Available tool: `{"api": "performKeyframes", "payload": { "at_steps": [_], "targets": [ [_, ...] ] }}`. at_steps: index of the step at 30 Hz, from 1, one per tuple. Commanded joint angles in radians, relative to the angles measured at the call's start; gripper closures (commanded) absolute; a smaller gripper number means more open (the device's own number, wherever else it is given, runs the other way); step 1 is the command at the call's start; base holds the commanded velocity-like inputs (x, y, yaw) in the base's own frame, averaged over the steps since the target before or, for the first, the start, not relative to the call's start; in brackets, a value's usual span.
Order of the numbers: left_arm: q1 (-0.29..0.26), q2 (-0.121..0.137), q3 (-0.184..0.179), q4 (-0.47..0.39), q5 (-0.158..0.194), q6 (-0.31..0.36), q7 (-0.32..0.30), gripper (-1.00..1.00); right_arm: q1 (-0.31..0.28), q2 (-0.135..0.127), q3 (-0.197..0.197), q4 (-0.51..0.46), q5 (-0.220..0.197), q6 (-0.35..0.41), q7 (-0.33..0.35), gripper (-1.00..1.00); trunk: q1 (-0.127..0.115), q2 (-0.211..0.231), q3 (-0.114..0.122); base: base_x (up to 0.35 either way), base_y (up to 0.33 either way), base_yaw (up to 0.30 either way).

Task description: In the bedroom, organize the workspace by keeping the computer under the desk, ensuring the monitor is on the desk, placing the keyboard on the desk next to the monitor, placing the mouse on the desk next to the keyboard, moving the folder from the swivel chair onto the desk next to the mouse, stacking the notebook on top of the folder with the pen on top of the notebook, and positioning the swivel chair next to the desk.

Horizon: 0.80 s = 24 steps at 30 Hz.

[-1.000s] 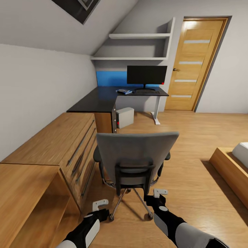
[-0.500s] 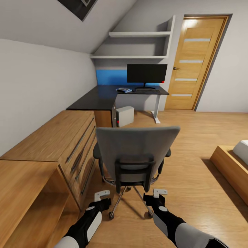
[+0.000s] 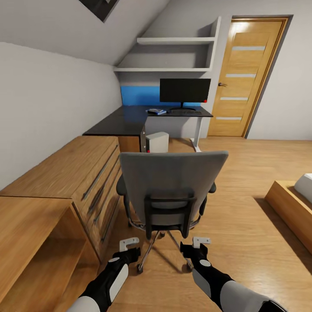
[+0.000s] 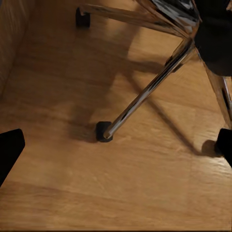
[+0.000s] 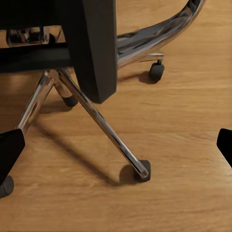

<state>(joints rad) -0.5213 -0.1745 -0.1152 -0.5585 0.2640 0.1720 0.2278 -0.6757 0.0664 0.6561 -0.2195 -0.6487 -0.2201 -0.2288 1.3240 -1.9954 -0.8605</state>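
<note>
The swivel chair [image 3: 171, 190] still sits away from the desk [image 3: 130, 119], just ahead of both wide-open claws, left gripper [image 3: 129, 245] and right gripper [image 3: 200, 241]. It likely rolls easily; pushing its stiff backrest seems best.

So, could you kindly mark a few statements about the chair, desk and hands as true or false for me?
1. The swivel chair has its back toward the camera. True.
2. The monitor lies on the floor. False: it stands on the desk.
3. The computer sits on the floor by the desk. True.
4. The left hand grips the chair's backrest. False: both it and the right hand are open, low behind the chair, holding nothing.
5. The door stands wide open. False: it is closed.
</note>
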Motion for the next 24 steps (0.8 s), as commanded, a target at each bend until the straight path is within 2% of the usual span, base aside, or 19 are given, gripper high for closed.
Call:
{"api": "performKeyframes", "payload": {
  "at_steps": [1,8,16,22,24],
  "targets": [
    [0.0,0.0,-0.003,0.001,0.006,0.005,0.007,-1.0,-0.001,0.0,0.009,0.0,-0.008,-0.004,-0.005,-1.0,0.004,-0.008,-0.004,0.0,0.0,0.0],
    [0.0,0.0,-0.002,0.013,0.006,0.005,0.007,-1.0,-0.001,0.0,0.008,0.0,-0.006,-0.005,-0.004,-1.0,0.031,-0.057,-0.026,0.0,0.0,-0.166],
    [0.0,0.0,0.0,0.013,0.006,0.003,0.007,-1.0,-0.001,0.004,0.011,0.0,-0.004,-0.005,-0.004,-1.0,0.061,-0.113,-0.051,0.0,0.0,-0.026],
    [0.0,0.0,-0.001,0.004,0.007,0.005,0.015,-1.0,0.001,0.022,0.012,-0.002,0.038,-0.022,-0.005,-1.0,0.084,-0.155,-0.07,0.0,0.0,-0.001],
    [0.0,0.0,-0.001,-0.026,0.008,0.01,0.016,-1.0,0.001,0.026,0.013,-0.01,0.05,-0.025,-0.005,-1.0,0.092,-0.169,-0.076,0.0,0.0,0.0]
  ]
}}
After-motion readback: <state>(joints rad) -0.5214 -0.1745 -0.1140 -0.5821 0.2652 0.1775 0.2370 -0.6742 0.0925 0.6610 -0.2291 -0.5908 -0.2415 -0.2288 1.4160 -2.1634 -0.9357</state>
